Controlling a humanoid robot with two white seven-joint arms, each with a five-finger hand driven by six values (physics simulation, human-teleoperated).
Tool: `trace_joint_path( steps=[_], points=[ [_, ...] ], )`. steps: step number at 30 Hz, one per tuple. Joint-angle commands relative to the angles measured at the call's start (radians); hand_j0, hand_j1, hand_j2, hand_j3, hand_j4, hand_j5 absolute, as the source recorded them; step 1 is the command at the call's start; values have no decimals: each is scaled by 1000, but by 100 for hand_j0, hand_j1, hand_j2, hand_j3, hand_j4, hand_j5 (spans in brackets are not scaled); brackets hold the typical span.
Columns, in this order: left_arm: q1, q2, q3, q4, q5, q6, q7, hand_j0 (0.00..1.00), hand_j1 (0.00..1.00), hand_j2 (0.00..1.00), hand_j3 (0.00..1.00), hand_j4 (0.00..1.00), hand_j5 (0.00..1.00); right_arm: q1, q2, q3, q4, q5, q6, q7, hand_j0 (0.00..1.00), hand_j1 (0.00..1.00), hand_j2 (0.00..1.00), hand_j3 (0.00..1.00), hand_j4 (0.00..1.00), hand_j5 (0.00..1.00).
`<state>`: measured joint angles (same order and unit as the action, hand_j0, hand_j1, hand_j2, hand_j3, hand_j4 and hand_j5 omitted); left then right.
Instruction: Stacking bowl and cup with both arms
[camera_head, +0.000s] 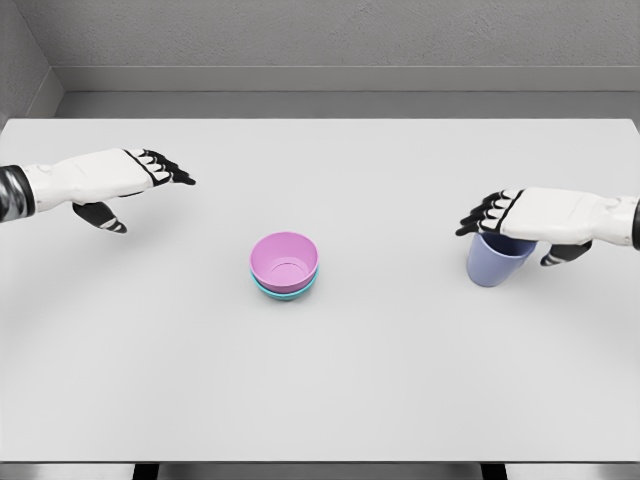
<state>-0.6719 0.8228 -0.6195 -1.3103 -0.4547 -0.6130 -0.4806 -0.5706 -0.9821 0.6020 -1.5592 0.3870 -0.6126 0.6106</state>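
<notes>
A pink bowl (285, 257) sits nested in a teal bowl (284, 291) on the pale grey table (330, 390). At the right, the cup (495, 261) is lavender blue. Both hands, left (118, 180) and right (530, 222), are white with black fingers (172, 170). The far wall (340, 35) is plain grey.

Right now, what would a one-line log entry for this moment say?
pink bowl nested in teal bowl, table center | right hand over purple cup, grasp unclear | left hand open, empty
</notes>
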Motion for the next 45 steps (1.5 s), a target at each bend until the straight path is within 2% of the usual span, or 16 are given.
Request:
trace_joint_path(
  steps=[1, 2, 4, 15, 22, 29, 39, 41, 45],
  points=[
    [0, 4, 1, -3, 5, 2, 0, 100, 100, 100, 100, 100, 100, 0, -3, 2, 1, -2, 2, 0, 81, 81, 81, 81, 81, 81],
    [0, 6, 1, -3, 5, 2, 0, 100, 100, 100, 100, 100, 100, 0, -3, 2, 1, -2, 2, 0, 73, 73, 73, 73, 73, 73],
    [0, 6, 1, -3, 5, 2, 2, 100, 100, 100, 100, 100, 100, -8, -3, 1, 1, -2, 2, 0, 68, 68, 68, 68, 68, 68],
    [2, 6, 9, 0, 5, 2, 0, 100, 100, 100, 100, 100, 100, -21, -1, -2, -12, -5, 2, 0, 68, 68, 68, 68, 68, 68],
    [2, 6, 9, 2, 5, 2, 0, 100, 100, 100, 100, 100, 100, -58, -1, -10, -16, -8, 2, 0, 68, 68, 68, 68, 68, 68],
    [2, 7, 9, -1, 5, 2, 0, 100, 100, 100, 100, 100, 100, -74, -1, -25, -61, -8, 2, 0, 68, 68, 68, 68, 68, 68],
    [3, 15, 14, -1, 5, 2, 0, 100, 100, 100, 100, 100, 100, -106, 3, -27, -165, -25, 2, 0, 68, 68, 68, 68, 68, 68],
    [3, 15, 14, -3, 5, 2, 0, 100, 100, 100, 100, 100, 100, -110, 36, -27, -177, -25, 2, 0, 68, 68, 68, 68, 68, 68],
    [3, 16, 14, -6, 5, 2, 0, 100, 100, 100, 100, 100, 100, -130, 46, -27, -188, -25, 2, 0, 68, 68, 68, 68, 68, 68]
  ],
)
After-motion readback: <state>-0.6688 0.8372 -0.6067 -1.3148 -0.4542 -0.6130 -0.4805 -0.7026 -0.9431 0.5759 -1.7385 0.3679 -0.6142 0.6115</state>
